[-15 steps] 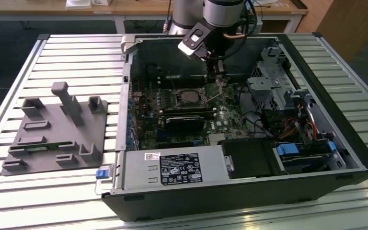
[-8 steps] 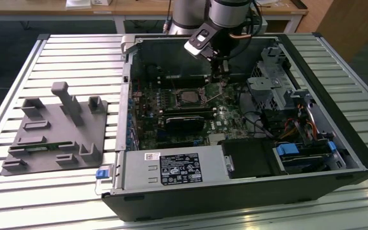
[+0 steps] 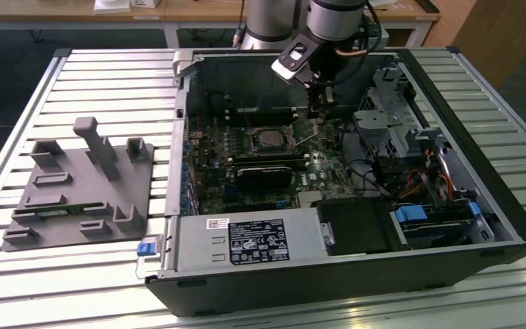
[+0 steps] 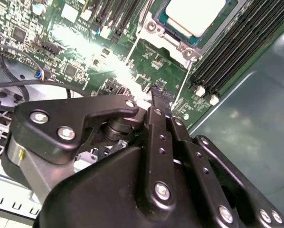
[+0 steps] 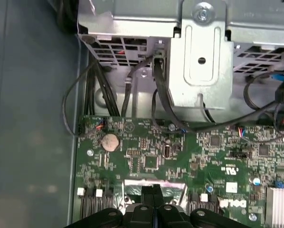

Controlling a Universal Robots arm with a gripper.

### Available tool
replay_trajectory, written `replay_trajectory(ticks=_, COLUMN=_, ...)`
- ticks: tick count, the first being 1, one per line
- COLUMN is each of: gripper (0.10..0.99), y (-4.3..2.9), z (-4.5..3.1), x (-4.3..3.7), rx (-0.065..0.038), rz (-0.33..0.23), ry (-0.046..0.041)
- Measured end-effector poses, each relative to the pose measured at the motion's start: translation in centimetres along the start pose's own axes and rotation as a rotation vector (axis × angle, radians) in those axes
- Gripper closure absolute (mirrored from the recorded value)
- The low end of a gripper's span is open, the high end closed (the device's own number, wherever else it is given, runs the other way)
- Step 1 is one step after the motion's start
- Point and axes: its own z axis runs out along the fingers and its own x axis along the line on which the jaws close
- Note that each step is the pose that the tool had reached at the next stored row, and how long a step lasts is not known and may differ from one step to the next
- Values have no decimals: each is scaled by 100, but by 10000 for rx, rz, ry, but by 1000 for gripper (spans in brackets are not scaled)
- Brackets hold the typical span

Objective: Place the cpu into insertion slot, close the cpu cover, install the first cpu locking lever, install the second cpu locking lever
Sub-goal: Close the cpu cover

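Claw (image 3: 319, 116) narrow, fingers (image 4: 157, 114) pressed together, nothing seen between. Exterior view: positioned at 2 o'clock of cpu (image 3: 270, 139), itself framed by cpu cover (image 4: 179, 45).

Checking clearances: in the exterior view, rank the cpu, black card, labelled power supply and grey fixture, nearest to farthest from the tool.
1. cpu, socketed beside the tool.
2. black card, past the cpu.
3. power supply, near edge of the case.
4. grey fixture, outside the case, exterior view's left.
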Motion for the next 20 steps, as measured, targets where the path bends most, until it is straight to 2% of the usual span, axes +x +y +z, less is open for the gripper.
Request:
replay_trajectory(ticks=16, gripper=980, y=227, z=46, x=17, rx=20, rz=-1, ry=-67)
replay_trajectory(ticks=20, gripper=980, y=268, z=59, x=17, rx=26, rz=8, ry=-121)
